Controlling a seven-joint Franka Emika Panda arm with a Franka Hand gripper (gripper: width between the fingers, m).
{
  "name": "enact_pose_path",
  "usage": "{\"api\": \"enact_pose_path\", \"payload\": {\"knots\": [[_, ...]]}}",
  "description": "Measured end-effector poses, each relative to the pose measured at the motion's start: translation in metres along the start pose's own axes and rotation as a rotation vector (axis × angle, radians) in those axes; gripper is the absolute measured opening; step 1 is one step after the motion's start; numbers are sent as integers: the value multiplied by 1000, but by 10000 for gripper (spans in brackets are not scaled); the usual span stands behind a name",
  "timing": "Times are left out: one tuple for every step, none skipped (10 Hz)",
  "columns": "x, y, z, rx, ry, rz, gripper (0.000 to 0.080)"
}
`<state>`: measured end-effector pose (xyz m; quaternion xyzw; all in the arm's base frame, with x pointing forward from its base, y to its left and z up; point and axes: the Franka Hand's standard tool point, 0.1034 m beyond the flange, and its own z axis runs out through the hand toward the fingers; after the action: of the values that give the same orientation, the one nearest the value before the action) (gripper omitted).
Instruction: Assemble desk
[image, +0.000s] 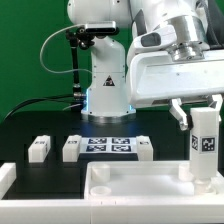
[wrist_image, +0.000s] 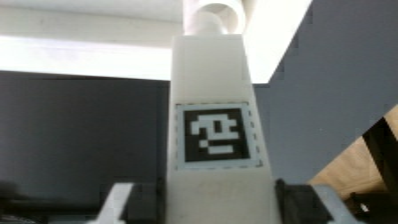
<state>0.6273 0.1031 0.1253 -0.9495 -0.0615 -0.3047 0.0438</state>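
the robot arm (image: 105, 75) is the biggest thing in the exterior view, with its white base standing at the back of the black table (image: 25, 130) and its wrist coming in at the exterior view's upper right. next in size is the desk panel (image: 120, 190), a wide white slab with a raised rim lying flat along the near edge of the table. behind it, about mid-table, lies the marker board (image: 108, 147), flat and carrying its black-and-white tags.

the gripper (image: 200, 116) hangs over the panel's corner on the exterior view's right, its fingers closed on the top of a leg (image: 203, 148), a white block that stands upright with its tag facing the camera. the leg's lower end is at the panel's near corner on that side; whether it sits in a socket or only touches the rim cannot be told. in the wrist view the same held leg (wrist_image: 217, 120) fills the middle, tag plain on its face.

three loose legs lie on the table just behind the panel: one (image: 39, 149) toward the exterior view's left, one (image: 72, 149) just beside the marker board, and one (image: 143, 150) at the board's other end.
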Motion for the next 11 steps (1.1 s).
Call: {"api": "enact_pose_path", "payload": {"knots": [[1,0,1,1,1,0,288],[1,-1,1,1,3,0,288],[1,-2,2,1,10,-1,288],[1,-2,1,1,18,-1,288],[-2,-3,-1,1,20,-4,288],[-7,-4,-3,2,14,-6,288],[-11,-8,-2,6,8,-9,288],[-13,-9,-2,5,10,-8,288],[-14,-9,-3,4,8,-8,288],[-15,-9,-3,4,7,-9,288],[-15,-8,-1,4,9,-8,288]]}}
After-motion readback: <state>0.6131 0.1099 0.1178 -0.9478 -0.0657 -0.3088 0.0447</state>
